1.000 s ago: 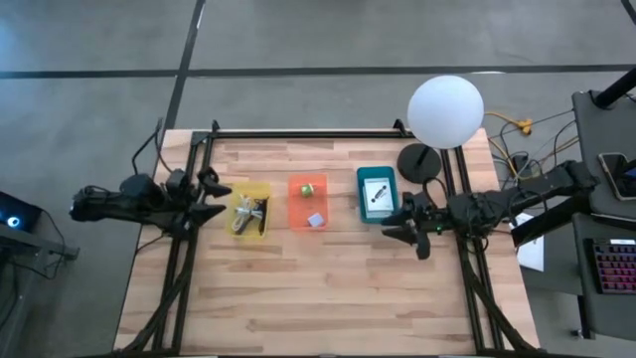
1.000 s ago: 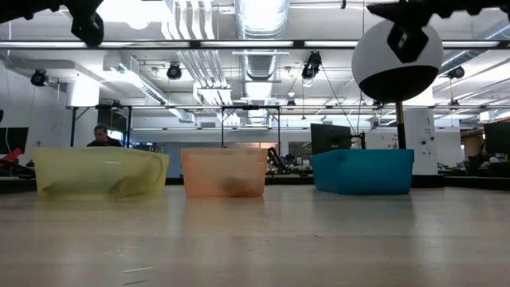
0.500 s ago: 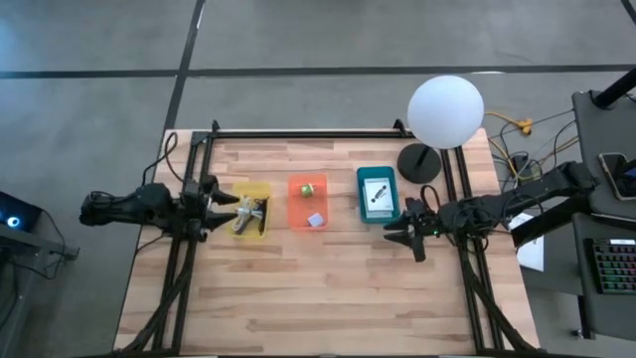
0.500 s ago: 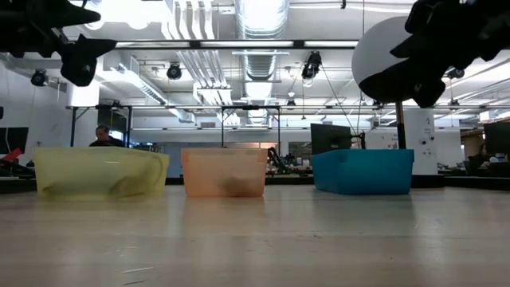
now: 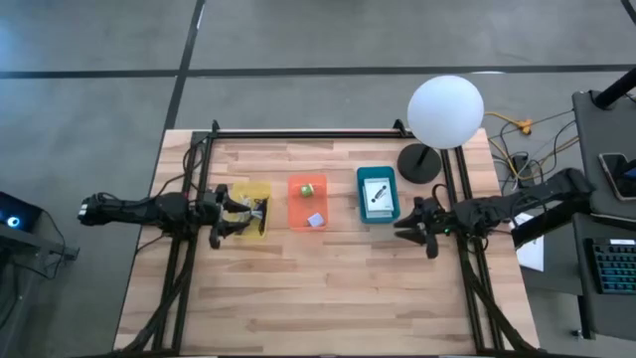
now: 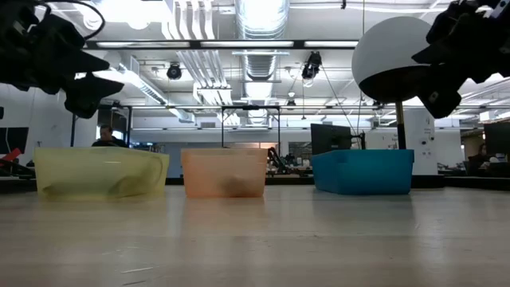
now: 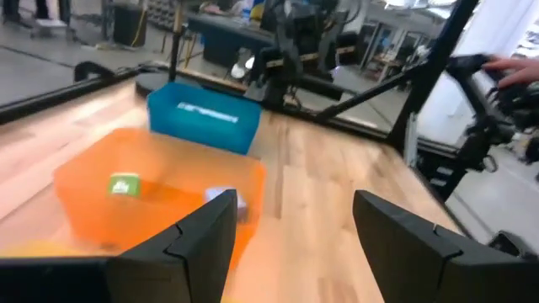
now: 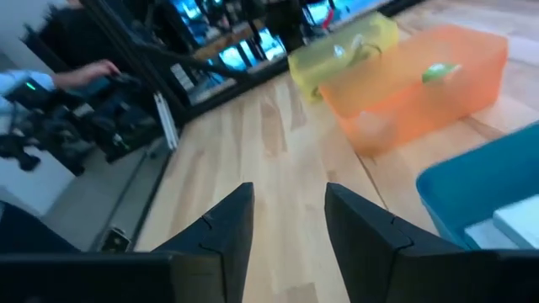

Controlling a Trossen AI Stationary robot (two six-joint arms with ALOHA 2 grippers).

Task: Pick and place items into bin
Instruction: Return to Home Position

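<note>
Across the middle of the wooden surface (image 5: 328, 298), a yellow bin (image 5: 260, 187), an orange bin (image 5: 295, 203) and a teal bin (image 5: 362, 195) are set in a row, well apart from its edges, with their long axes running front to back. Cords (image 5: 254, 212) are heaped in the yellow bin. A green ball (image 5: 307, 186) and a lavender cube (image 5: 315, 221) lie in the orange bin, and a white card (image 5: 376, 191) lies in the teal bin. The left hand (image 5: 241, 216) is held over the yellow bin's outer rim. The right hand (image 5: 405, 229) is held beside the teal bin. Both are parted and hold nothing.

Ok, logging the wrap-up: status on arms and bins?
Left gripper, jaws open, empty, by yellow bin. Cords inside it. Right gripper, jaws open, empty, beside teal bin. Nothing in the way.
</note>
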